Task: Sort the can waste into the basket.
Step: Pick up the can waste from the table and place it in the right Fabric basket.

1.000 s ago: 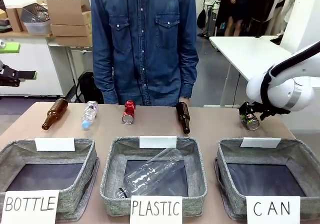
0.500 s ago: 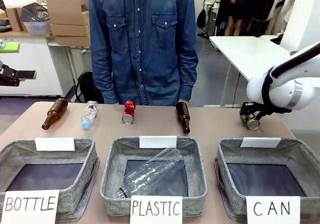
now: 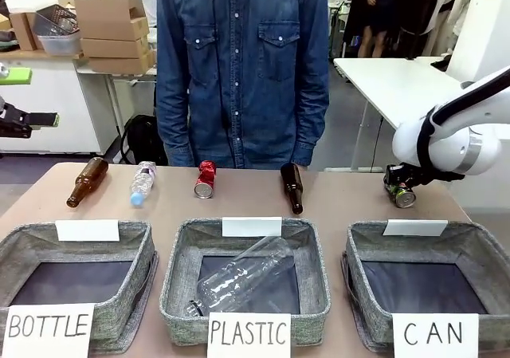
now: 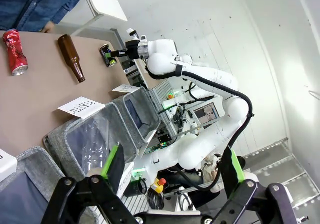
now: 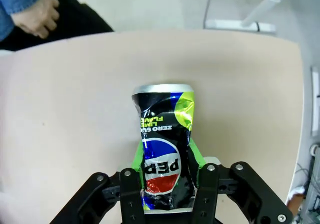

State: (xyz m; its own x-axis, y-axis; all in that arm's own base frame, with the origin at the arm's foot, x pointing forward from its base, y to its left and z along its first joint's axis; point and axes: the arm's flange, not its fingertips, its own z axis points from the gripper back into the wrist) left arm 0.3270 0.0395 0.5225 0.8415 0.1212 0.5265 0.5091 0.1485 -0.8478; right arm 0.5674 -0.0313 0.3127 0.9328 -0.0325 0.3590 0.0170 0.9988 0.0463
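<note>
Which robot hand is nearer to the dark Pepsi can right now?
Right. The right hand is shut on the Pepsi can near the table's far right corner; the left hand hangs open, far off at the table's left side.

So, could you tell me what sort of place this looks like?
Probably a robotics lab set up for waste sorting: a white robot arm, three signed bins on the table, cardboard boxes behind.

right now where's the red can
In the front view the red can lies at the far edge of the table, left of the middle, between the small clear bottle and the right-hand brown bottle, behind the PLASTIC bin.
</note>
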